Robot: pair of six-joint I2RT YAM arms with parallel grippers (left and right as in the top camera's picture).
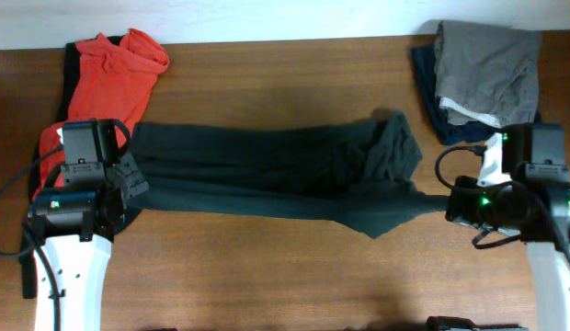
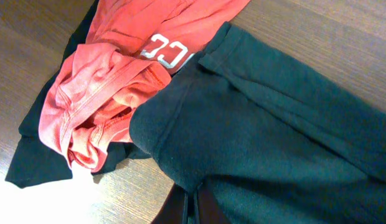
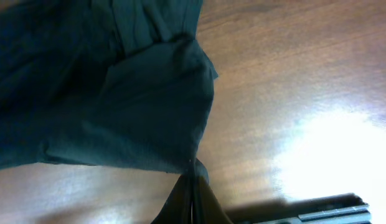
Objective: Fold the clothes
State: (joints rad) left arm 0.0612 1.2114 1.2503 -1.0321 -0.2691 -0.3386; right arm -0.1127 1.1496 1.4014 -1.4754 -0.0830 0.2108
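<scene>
A dark charcoal T-shirt [image 1: 267,175] lies stretched in a long band across the middle of the table, bunched at its right end. My left gripper [image 1: 138,188] is shut on its left edge; in the left wrist view the closed fingers [image 2: 193,208] pinch the dark cloth [image 2: 274,124]. My right gripper [image 1: 448,200] is shut on its right corner, pulled to a point; the right wrist view shows the fingers [image 3: 193,186] pinching the cloth [image 3: 118,106]. A red T-shirt [image 1: 110,74] with white letters [image 2: 165,50] lies crumpled at the back left.
A pile of grey and navy clothes [image 1: 483,74] sits at the back right corner. A black garment [image 2: 37,155] lies under the red shirt. Bare wooden table [image 1: 285,267] extends in front of the stretched shirt.
</scene>
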